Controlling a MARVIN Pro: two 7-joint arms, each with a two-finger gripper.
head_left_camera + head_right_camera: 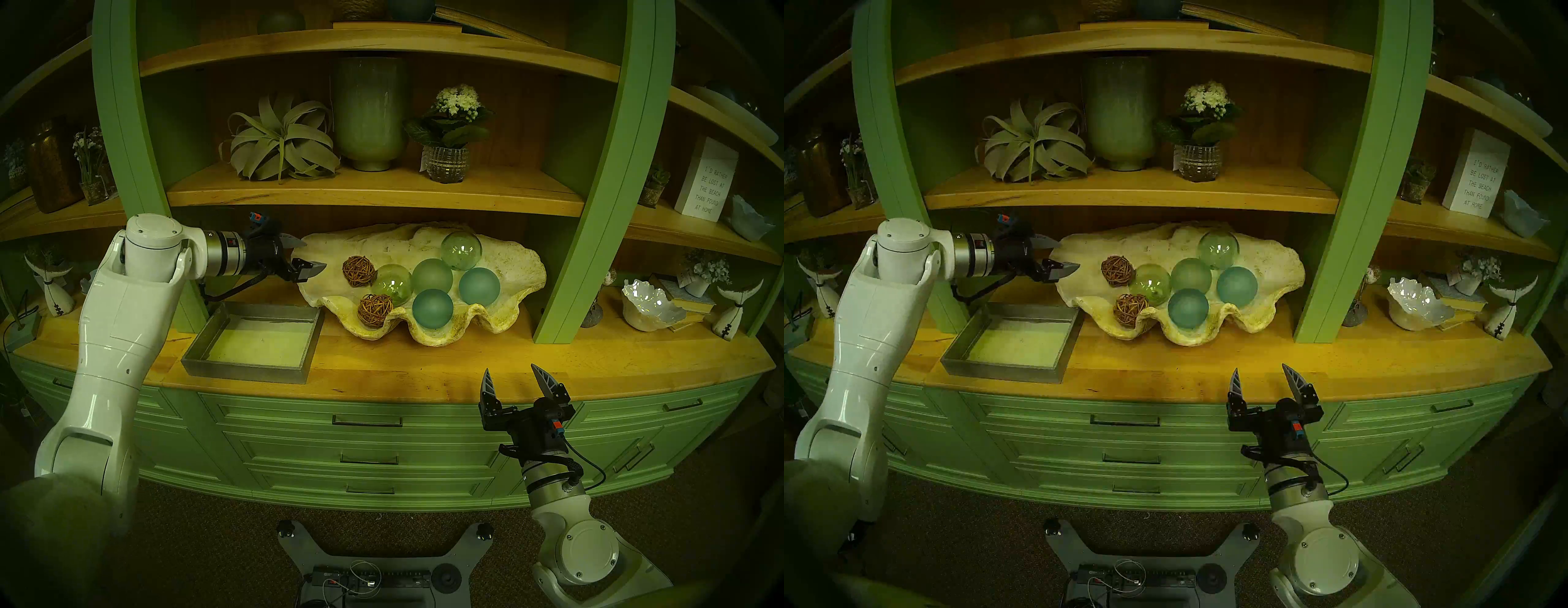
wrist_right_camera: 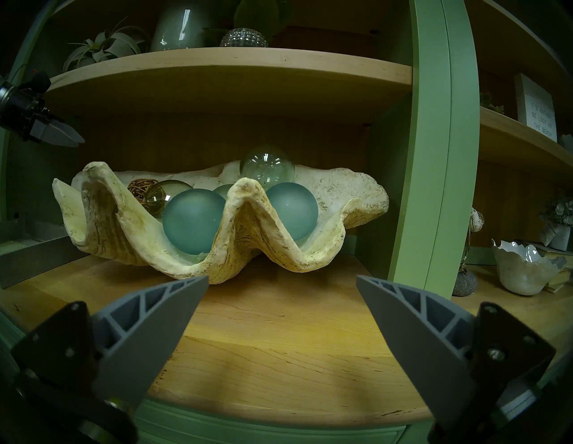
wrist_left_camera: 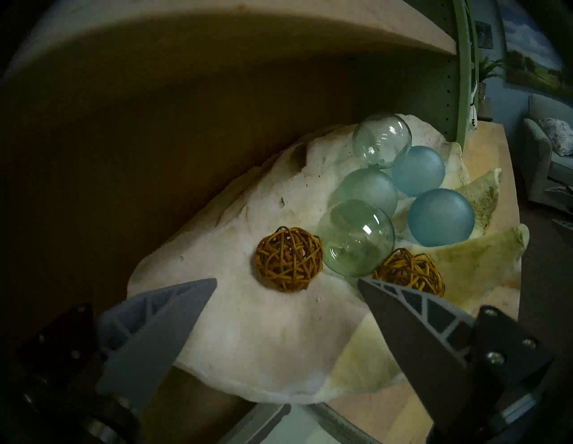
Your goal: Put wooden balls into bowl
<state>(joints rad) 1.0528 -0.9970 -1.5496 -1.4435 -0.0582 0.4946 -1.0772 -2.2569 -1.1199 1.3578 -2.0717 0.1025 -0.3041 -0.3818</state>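
Observation:
Two brown woven wooden balls lie inside the cream clam-shell bowl (image 1: 500,254): one (image 1: 359,269) at its left back, one (image 1: 375,311) at its front left rim. Both also show in the left wrist view, the first ball (image 3: 288,259) and the second ball (image 3: 409,271). My left gripper (image 1: 316,257) is open and empty, hovering over the bowl's left edge, a short way left of the first ball. My right gripper (image 1: 511,375) is open and empty, low at the counter's front edge, in front of the bowl (image 2: 310,245).
Several green and blue glass spheres (image 1: 432,308) fill the bowl's middle. A square grey tray (image 1: 237,365) sits on the counter left of the bowl. A green post (image 1: 581,254) stands right of the bowl, the shelf board (image 1: 373,197) just above it. A small white bowl (image 1: 651,303) stands at right.

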